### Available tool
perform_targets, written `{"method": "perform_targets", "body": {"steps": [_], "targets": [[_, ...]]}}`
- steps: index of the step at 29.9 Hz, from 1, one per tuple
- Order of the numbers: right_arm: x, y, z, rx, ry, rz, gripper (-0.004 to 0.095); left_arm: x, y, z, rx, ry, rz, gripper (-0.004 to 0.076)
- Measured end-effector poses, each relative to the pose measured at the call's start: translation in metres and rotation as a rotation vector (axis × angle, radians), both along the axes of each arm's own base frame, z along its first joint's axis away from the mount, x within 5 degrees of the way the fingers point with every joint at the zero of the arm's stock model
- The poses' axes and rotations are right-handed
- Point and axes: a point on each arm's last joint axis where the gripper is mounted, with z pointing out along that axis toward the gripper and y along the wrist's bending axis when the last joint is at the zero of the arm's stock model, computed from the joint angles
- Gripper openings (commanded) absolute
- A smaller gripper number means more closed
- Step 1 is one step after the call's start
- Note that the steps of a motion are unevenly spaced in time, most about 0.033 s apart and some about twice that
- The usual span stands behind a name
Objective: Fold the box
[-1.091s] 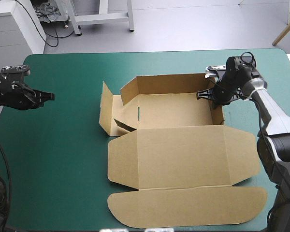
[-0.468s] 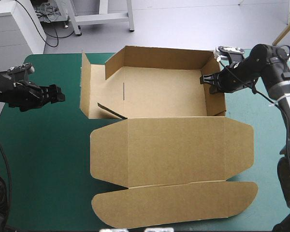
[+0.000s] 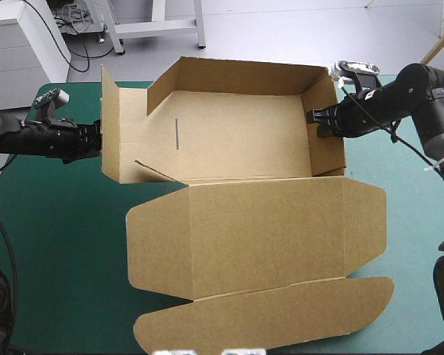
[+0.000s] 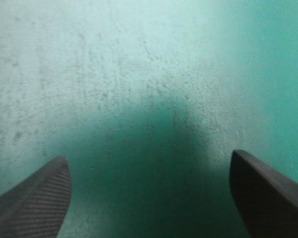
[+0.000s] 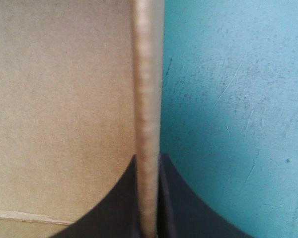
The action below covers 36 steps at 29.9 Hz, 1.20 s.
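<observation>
The brown box (image 3: 244,148) is an open tray with its back and side walls raised. Its lid (image 3: 259,237) lies spread toward the near edge, ending in a rounded flap (image 3: 266,318). My right gripper (image 3: 316,122) is shut on the box's right wall, whose edge (image 5: 148,99) runs between the fingers of that gripper (image 5: 149,198). A loose side flap (image 3: 111,126) stands up at the box's left end. My left gripper (image 3: 96,138) is right beside that flap. In its wrist view the left gripper (image 4: 149,198) is open, with only teal-green cover (image 4: 149,89) ahead.
Bare teal-green cover (image 3: 59,251) lies left of the lid and more of it (image 3: 411,222) to the right of the lid. The table's far edge (image 3: 81,83) runs just behind the box.
The box has risen and looms larger, carried by my right gripper on its right wall. My left gripper has travelled right, up to the box's left flap.
</observation>
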Motion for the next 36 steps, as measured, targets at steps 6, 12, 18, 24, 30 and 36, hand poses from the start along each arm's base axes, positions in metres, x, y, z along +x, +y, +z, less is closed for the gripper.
{"method": "perform_targets", "body": {"steps": [6, 12, 18, 24, 30, 36], "targets": [[0.005, 0.01, 0.002, 0.004, -0.06, 0.004, -0.0018, 0.0, -0.006, 0.006, -0.076, -0.044, -0.045, 0.0617], [0.019, 0.033, -0.02, -0.019, -0.027, 0.027, -0.0018, 0.0, -0.006, 0.006, -0.075, -0.049, -0.05, 0.0617], [0.037, 0.055, -0.05, -0.024, 0.023, 0.037, -0.0018, 0.0, -0.006, 0.006, -0.069, -0.052, -0.048, 0.0615], [0.048, 0.074, -0.071, -0.015, 0.047, 0.047, -0.0018, 0.0, -0.027, 0.006, -0.06, -0.061, -0.127, 0.0615], [0.052, 0.081, -0.084, -0.02, 0.071, 0.057, -0.0018, -0.001, -0.044, 0.005, -0.051, -0.059, -0.185, 0.061], [0.055, 0.087, -0.092, -0.026, 0.082, 0.068, -0.0018, -0.001, -0.045, 0.004, -0.036, -0.057, -0.191, 0.0596]]}}
